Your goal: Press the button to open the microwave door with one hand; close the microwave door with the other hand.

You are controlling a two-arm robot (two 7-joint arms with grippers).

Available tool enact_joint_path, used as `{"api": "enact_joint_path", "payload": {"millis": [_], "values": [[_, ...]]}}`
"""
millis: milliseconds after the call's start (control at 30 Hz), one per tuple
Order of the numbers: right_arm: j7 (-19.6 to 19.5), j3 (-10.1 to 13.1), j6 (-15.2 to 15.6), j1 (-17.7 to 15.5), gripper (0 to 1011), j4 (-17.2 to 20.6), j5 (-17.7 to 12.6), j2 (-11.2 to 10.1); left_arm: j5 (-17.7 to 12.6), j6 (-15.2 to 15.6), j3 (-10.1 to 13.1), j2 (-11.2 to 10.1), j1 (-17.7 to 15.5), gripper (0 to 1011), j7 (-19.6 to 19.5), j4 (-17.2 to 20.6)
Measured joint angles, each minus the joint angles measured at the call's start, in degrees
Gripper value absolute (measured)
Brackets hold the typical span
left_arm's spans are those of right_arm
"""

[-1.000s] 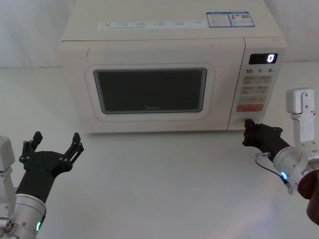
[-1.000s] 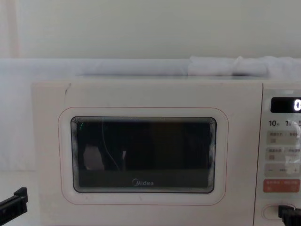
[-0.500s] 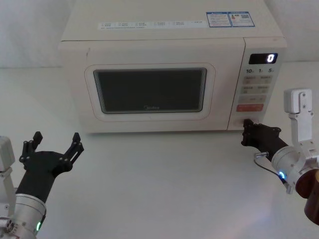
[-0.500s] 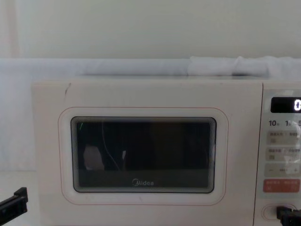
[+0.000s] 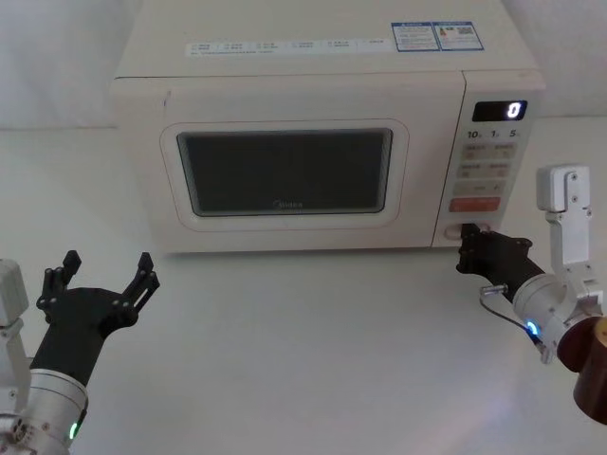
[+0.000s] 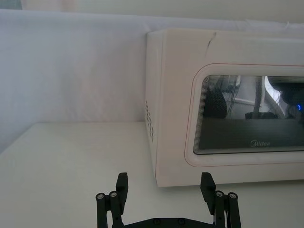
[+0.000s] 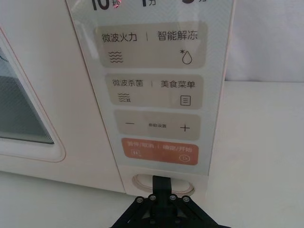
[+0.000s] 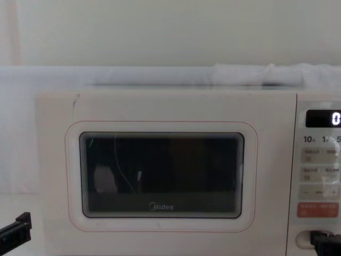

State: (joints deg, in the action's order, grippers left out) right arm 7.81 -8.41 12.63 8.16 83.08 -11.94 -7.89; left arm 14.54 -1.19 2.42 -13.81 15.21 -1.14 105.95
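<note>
Nudged forward, right claw (image 7: 161, 183) touches one button (image 7: 142, 182); door (image 5: 285, 180) shut.

White table (image 5: 313, 332), microwave (image 5: 313, 85) standing on it

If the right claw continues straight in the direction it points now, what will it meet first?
Most likely the button at the bottom of the microwave keypad strip. The right claw is shut, and its tip sits right at the button; whether it already touches cannot be told.
</note>
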Motion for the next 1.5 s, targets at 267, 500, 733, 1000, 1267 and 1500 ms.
{"api": "enact_joint_path", "payload": {"millis": [267, 500, 733, 1000, 1267, 1500], "values": [[0.0, 0.0, -0.6, 0.9, 0, -1.3, 0.2, 0.4, 0.0, 0.0, 0.0, 0.0, 0.0, 1001, 0.0, 0.0], [-0.1, 0.1, -1.1, 1.4, 0, -2.3, 0.3, 0.6, 0.0, 0.0, 0.0, 0.0, 0.0, 1001, 0.0, 0.0], [-0.2, 0.3, -1.3, 1.4, 0, -2.6, 0.3, 0.8, 0.0, 0.0, 0.0, 0.0, 0.0, 1001, 0.0, 0.0], [-0.6, 0.6, -1.8, 1.8, 0, -3.3, 0.4, 1.4, 0.0, 0.0, 0.0, 0.0, 0.0, 1001, 0.0, 0.0], [-0.7, 0.7, -2.2, 2.0, 0, -3.5, 0.7, 1.6, 0.0, 0.0, 0.0, 0.0, 0.0, 1001, 0.0, 0.0], [-0.8, 0.8, -1.5, 1.0, 0, -1.7, 0.9, 1.4, 0.0, 0.0, 0.0, 0.0, 0.0, 1001, 0.0, 0.0]]}}
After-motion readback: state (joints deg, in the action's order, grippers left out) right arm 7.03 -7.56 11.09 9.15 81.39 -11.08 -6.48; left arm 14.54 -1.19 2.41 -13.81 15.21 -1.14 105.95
